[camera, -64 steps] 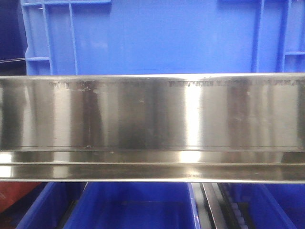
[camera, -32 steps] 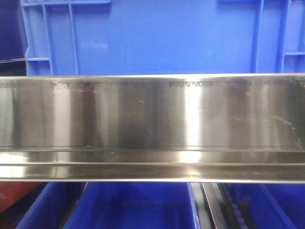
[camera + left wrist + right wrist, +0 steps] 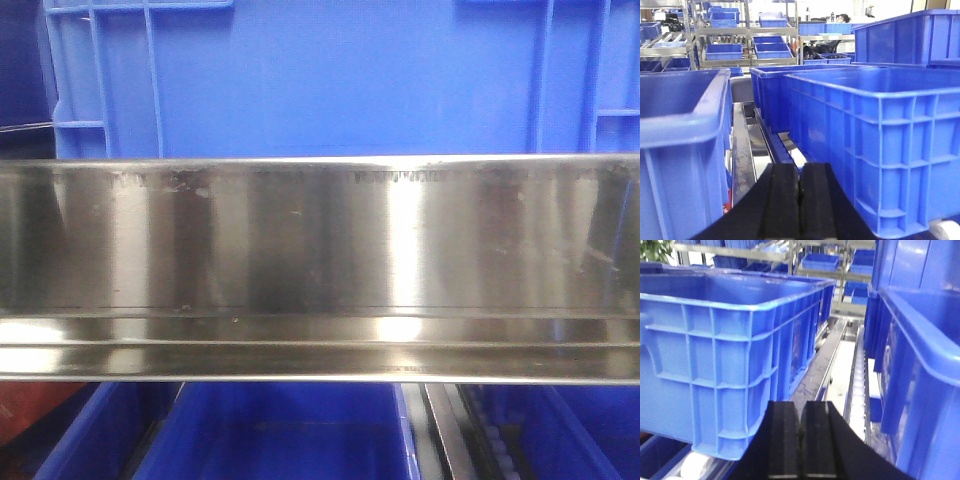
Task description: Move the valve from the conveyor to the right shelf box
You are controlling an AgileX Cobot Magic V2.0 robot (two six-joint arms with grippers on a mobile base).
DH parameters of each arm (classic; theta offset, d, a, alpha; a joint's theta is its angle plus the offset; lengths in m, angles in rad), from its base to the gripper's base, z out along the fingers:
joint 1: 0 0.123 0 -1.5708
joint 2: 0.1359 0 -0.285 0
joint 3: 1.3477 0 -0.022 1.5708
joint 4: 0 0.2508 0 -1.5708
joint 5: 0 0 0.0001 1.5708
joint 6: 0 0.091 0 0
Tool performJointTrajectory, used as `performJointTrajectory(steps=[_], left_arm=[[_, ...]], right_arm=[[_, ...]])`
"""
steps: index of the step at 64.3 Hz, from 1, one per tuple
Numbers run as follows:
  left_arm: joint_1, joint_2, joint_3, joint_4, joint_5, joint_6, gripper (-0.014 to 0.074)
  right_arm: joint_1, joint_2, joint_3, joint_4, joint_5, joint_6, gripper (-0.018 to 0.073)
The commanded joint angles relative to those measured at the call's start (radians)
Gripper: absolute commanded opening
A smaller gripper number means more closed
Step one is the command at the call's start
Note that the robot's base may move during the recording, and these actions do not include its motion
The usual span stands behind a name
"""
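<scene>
**Both hands pressed together, empty; valve out of sight**

Left hand (image 3: 799,210): pads pressed together, nothing between, near blue crates (image 3: 880,145). Right hand (image 3: 800,447): likewise pressed together, empty. Front view filled by shelf (image 3: 320,240) lip. Valve location cannot be told.

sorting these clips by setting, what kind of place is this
Most likely a warehouse or factory parts store. Large blue plastic crates sit in rows on a stainless steel shelf, and more steel racks holding blue bins fill the background of the left wrist view.
</scene>
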Motion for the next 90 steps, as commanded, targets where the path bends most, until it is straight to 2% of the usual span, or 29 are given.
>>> performJointTrajectory(steps=[1,49,55,61,70,80,90], left_arm=[[0.003,-0.008,0.003,-0.008,-0.024,-0.009,-0.0111],[0.010,-0.008,0.016,-0.008,-0.032,-0.009,-0.0111],[0.046,-0.017,0.042,0.006,-0.024,-0.009,-0.0111],[0.106,-0.046,0.095,-0.030,-0.033,-0.009,-0.0111],[0.181,-0.122,0.204,-0.033,-0.099,-0.009,-0.0111],[0.223,-0.157,0.319,-0.033,-0.165,-0.009,-0.0111],[0.240,-0.157,0.421,-0.033,-0.321,-0.009,-0.0111]], right_arm=[[-0.003,-0.005,0.003,-0.003,-0.029,0.001,-0.0155],[-0.003,-0.005,0.003,-0.003,-0.006,0.001,-0.0155],[-0.003,-0.005,0.003,-0.003,-0.006,0.001,-0.0155],[-0.003,-0.005,0.003,-0.003,-0.006,0.001,-0.0155],[-0.003,-0.005,0.003,-0.003,-0.006,0.001,-0.0155],[-0.003,-0.005,0.003,-0.003,-0.006,0.001,-0.0155],[-0.003,-0.005,0.003,-0.003,-0.006,0.001,-0.0155]])
